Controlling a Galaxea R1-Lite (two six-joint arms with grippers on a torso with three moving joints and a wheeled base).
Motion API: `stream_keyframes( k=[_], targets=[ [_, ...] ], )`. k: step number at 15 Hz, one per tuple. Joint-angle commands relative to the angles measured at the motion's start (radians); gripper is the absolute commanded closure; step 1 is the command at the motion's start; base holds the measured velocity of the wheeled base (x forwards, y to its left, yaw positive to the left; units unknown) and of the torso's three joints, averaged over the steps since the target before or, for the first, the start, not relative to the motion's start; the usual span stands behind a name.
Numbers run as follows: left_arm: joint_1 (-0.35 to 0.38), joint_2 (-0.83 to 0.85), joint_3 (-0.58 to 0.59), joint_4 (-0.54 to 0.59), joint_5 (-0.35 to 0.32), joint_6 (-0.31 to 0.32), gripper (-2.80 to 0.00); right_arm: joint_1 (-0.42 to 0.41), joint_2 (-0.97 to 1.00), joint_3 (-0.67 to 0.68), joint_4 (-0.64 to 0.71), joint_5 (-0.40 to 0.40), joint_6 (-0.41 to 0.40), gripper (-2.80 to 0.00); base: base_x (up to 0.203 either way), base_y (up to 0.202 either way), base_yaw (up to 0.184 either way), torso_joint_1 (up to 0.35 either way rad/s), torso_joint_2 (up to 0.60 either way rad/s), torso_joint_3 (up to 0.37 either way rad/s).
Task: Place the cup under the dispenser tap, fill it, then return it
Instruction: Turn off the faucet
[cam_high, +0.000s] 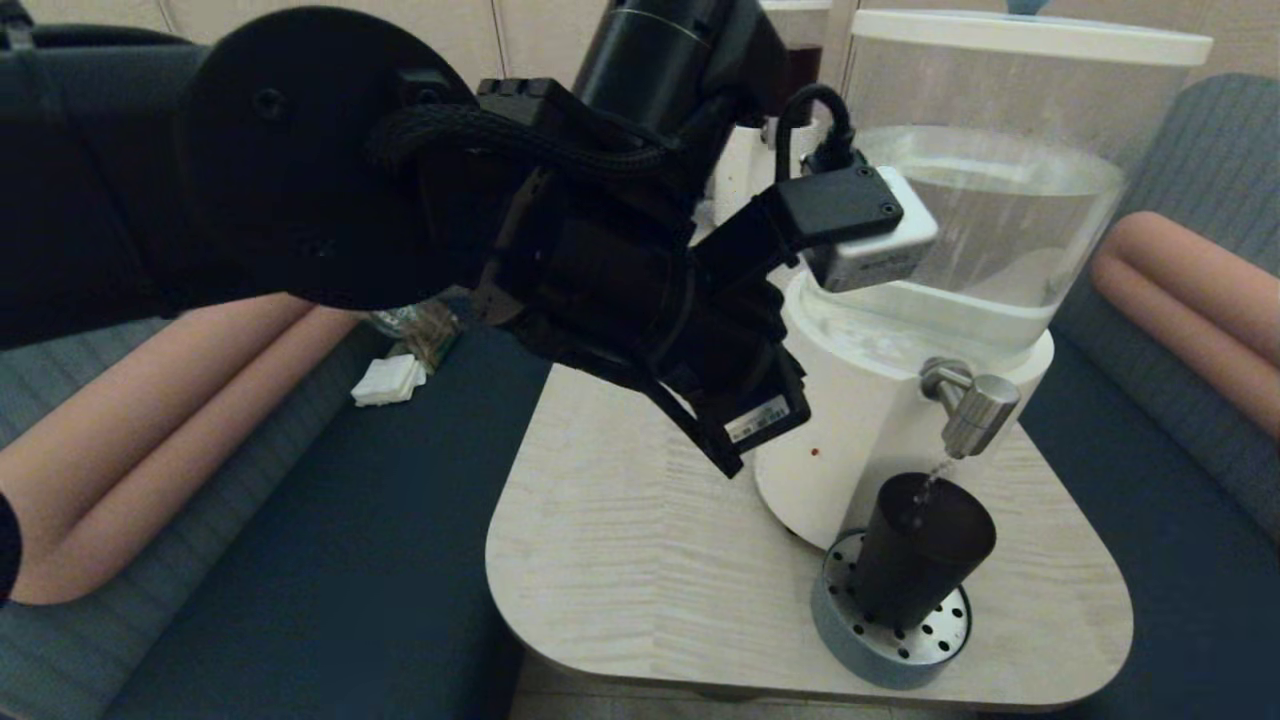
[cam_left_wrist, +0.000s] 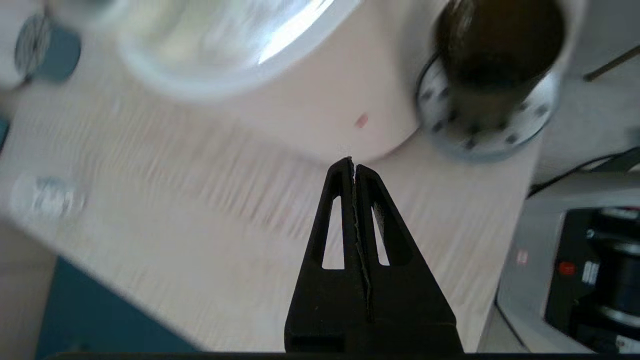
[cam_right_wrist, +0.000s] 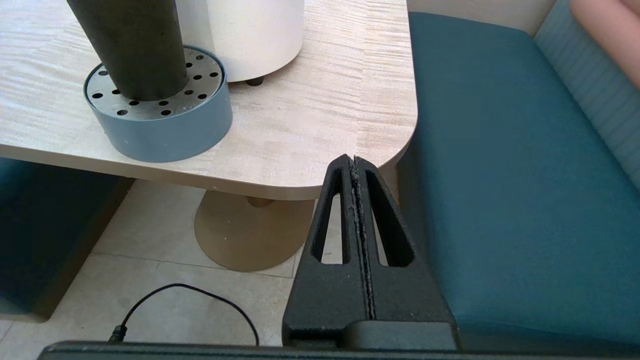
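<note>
Right end effector (cam_right_wrist: 354, 165): fingers pressed together, empty, parked off the desk's near right corner. Dark tapered plastic cup (cam_high: 920, 555): upright on perforated grey drip tray (cam_high: 880, 655), under brushed-metal dispenser tap (cam_high: 975, 405), water trickling in. Left end effector (cam_left_wrist: 353, 167): pressed together, leftward of cup.

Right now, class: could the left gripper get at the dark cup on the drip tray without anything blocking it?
Probably yes. The left gripper, shut and empty, hangs over bare table beside the dispenser's white base. The cup stands clear on the drip tray; only the tap overhangs it.
</note>
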Motion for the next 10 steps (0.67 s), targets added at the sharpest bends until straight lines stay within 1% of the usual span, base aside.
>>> stream_keyframes(
  k=[1,4,6,10],
  targets=[
    [-0.053,0.006,0.0,-0.031,-0.006,0.003,0.0,0.0,0.001,0.0,0.0,0.0,-0.001,0.0,0.0,0.0,0.0,0.0,0.0,0.0],
    [-0.093,0.028,0.0,-0.105,-0.05,-0.015,0.0,0.0,0.0,0.0,0.0,0.0,-0.001,0.0,0.0,0.0,0.0,0.0,0.0,0.0],
    [-0.109,0.036,0.0,-0.121,-0.052,-0.018,0.0,0.0,0.0,0.0,0.0,0.0,-0.001,0.0,0.0,0.0,0.0,0.0,0.0,0.0],
    [-0.112,0.057,0.0,-0.146,-0.052,-0.02,0.0,0.0,0.0,0.0,0.0,0.0,-0.001,0.0,0.0,0.0,0.0,0.0,0.0,0.0]
  ],
)
